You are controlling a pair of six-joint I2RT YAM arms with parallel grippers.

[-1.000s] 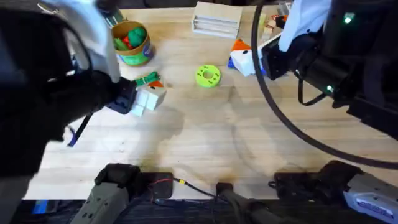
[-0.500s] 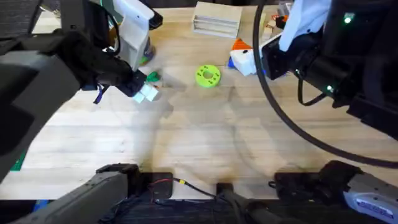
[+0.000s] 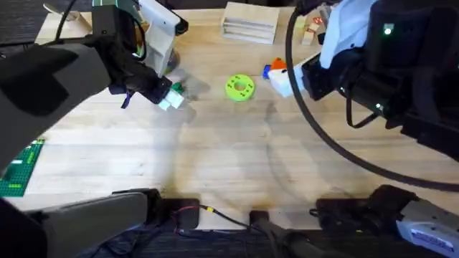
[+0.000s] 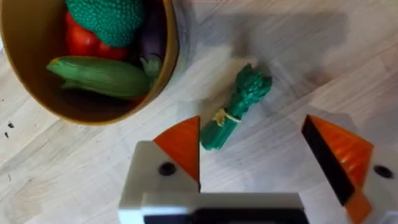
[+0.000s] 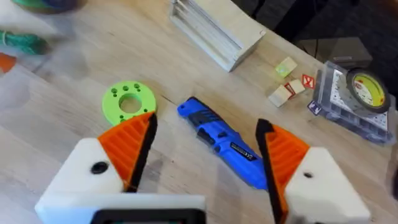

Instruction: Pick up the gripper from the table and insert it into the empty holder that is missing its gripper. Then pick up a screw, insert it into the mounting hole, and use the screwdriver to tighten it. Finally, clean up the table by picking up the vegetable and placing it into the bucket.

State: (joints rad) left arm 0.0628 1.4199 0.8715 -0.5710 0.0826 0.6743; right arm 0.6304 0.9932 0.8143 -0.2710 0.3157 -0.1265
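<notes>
Dark green and leafy, the vegetable (image 4: 235,107) lies flat on the pale wooden table (image 3: 237,165), just beside the bucket (image 4: 163,74) but not in it; the tin already holds a red piece, a green cob-like piece and a bumpy green one. From where I stand the left gripper (image 4: 252,158) hangs right over the vegetable with its orange-tipped fingers (image 4: 180,146) spread wide and nothing between them; one tip sits almost against the banded stem end, the other well clear on the far side. In the overhead view that left gripper (image 3: 168,97) hovers near the tin at the table's far left.

It looks like a light, rigid plastic toy, unlikely to crush, though smooth enough to skid on the wood if nudged from one side only; I would take it across the narrow stem near the yellow band, where it is slimmer than the bushy head, with the fingers square to its length.

The right gripper (image 5: 205,155) is likewise spread and empty, poised above the screwdriver (image 5: 221,142), which lies on the table near the lime-green disc (image 5: 129,103).
</notes>
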